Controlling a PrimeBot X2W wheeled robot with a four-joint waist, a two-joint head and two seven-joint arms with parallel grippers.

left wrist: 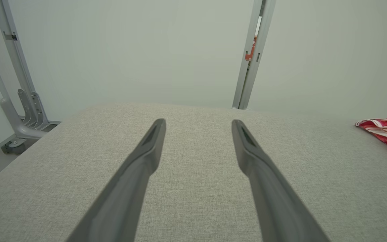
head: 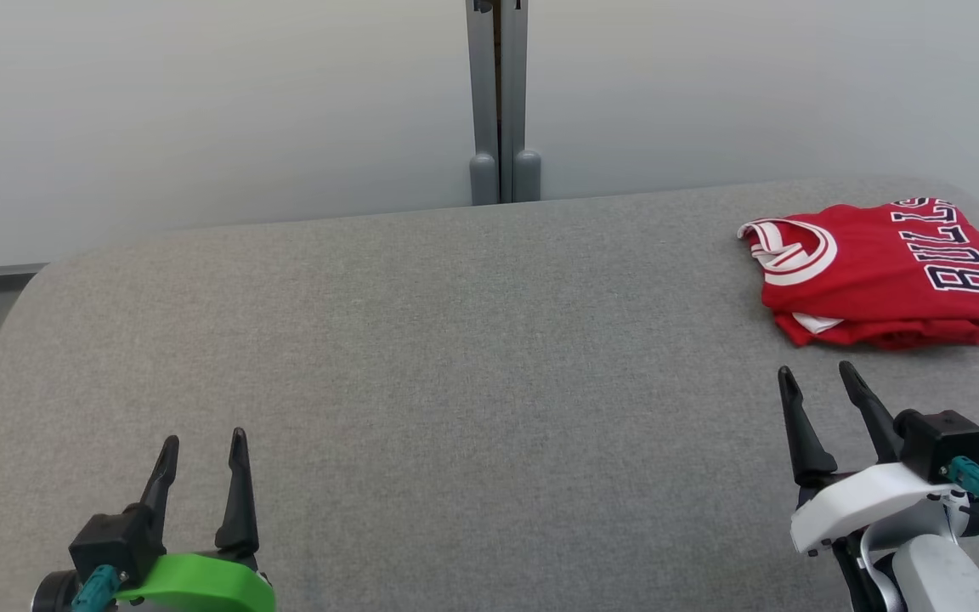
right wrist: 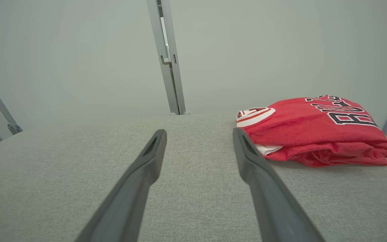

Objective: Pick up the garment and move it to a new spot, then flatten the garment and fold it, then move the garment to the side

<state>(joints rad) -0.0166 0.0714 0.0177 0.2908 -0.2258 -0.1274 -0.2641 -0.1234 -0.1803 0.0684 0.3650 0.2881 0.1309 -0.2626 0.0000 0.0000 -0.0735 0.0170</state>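
The garment (head: 876,276) is a red jersey with white-trimmed neck and dark lettering, folded into a compact rectangle at the far right of the grey table (head: 455,357). The right wrist view has the garment (right wrist: 314,132) just right of and beyond the fingers; its edge (left wrist: 386,129) peeks in at the right of the left wrist view. My right gripper (head: 818,378) stands open a short way in front of the jersey, touching nothing. At the lower left my left gripper (head: 205,442) is open and empty over bare table.
A grey upright post (head: 500,102) rises behind the table's far edge against a pale wall. Metal frame legs (left wrist: 22,111) stand off the table's left side. The table's right edge runs close to the jersey.
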